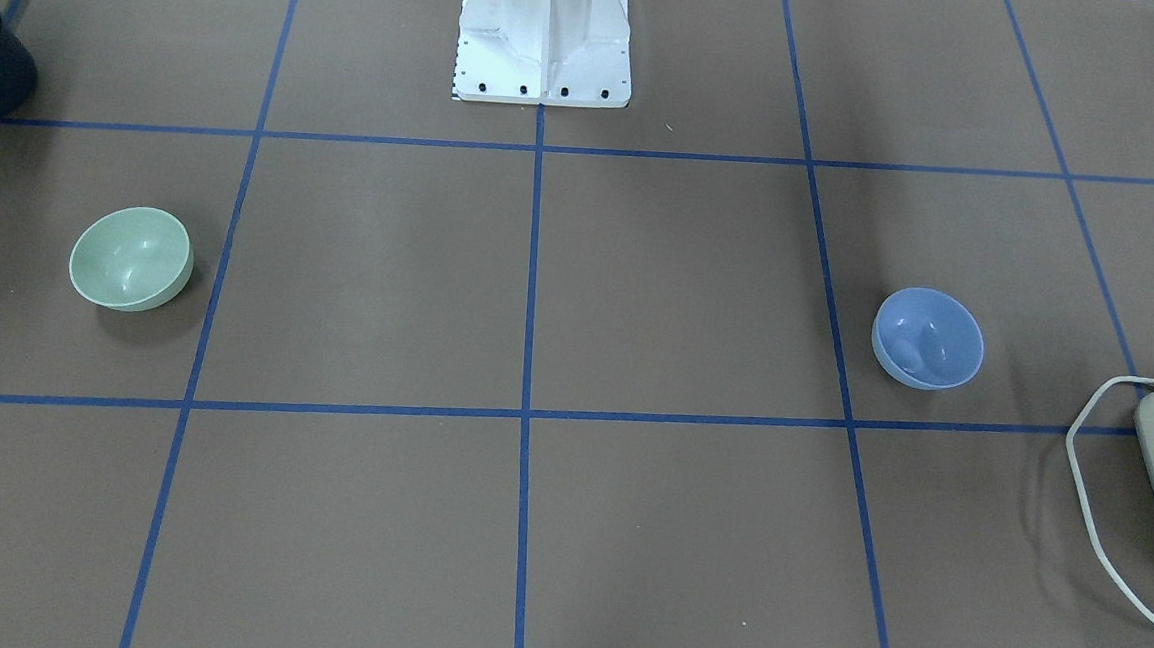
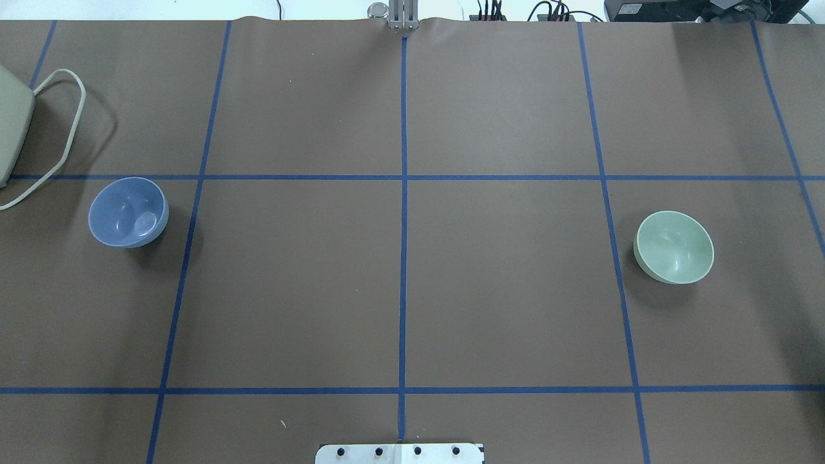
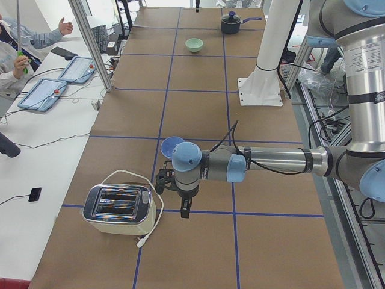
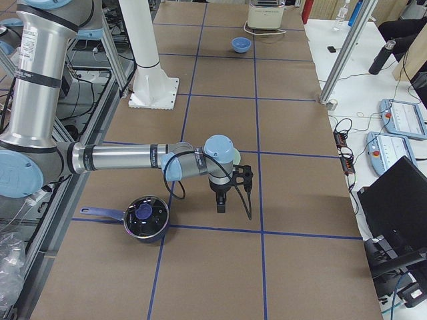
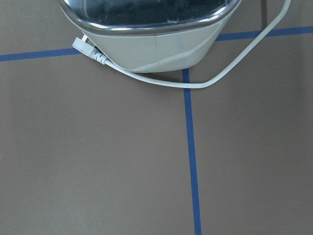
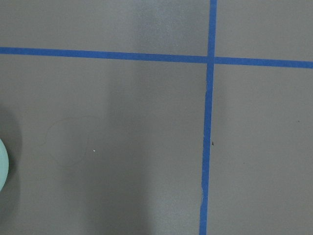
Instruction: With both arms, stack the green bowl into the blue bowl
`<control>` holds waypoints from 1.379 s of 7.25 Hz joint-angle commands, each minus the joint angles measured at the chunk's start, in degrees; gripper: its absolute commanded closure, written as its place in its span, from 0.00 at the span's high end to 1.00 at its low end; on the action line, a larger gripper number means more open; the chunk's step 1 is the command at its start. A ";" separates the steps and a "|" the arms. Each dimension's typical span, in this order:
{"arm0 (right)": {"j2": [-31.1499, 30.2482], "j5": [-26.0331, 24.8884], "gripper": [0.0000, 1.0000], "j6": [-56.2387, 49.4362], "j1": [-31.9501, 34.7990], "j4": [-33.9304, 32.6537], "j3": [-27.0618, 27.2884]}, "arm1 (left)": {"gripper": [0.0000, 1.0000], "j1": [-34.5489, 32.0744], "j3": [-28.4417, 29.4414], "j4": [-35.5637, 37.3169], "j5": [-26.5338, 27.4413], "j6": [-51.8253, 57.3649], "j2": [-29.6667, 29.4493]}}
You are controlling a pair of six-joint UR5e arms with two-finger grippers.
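Note:
The green bowl (image 1: 130, 259) stands upright on the table toward my right side; it also shows in the overhead view (image 2: 675, 247). The blue bowl (image 1: 928, 338) stands upright toward my left side and also shows overhead (image 2: 128, 212). The two bowls are far apart and both are empty. My left gripper (image 3: 184, 211) hangs above the table beside the toaster, on my side of it. My right gripper (image 4: 221, 204) hangs just past the green bowl (image 4: 235, 157), which its wrist partly hides. Both grippers show only in side views, so I cannot tell whether they are open.
A cream toaster (image 2: 11, 122) with a loose cord (image 5: 205, 82) stands beyond the blue bowl. A dark lidded pot (image 4: 144, 217) stands beyond the green bowl, close to my right arm. The white pedestal (image 1: 544, 37) stands at the robot's edge. Blue tape lines grid the brown table.

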 commanded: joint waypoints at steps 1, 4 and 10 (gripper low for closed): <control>-0.15 0.19 1.00 -0.71 0.09 2.09 -0.08 | 0.99 0.00 0.00 0.00 0.00 0.00 0.00; 0.03 0.11 1.00 -0.11 0.09 2.55 0.44 | 0.99 0.09 -0.53 0.00 -0.09 -0.53 -0.44; 2.66 2.04 1.00 0.42 0.00 3.51 0.88 | 0.99 12.62 -2.56 -11.29 -5.10 -27.00 -5.18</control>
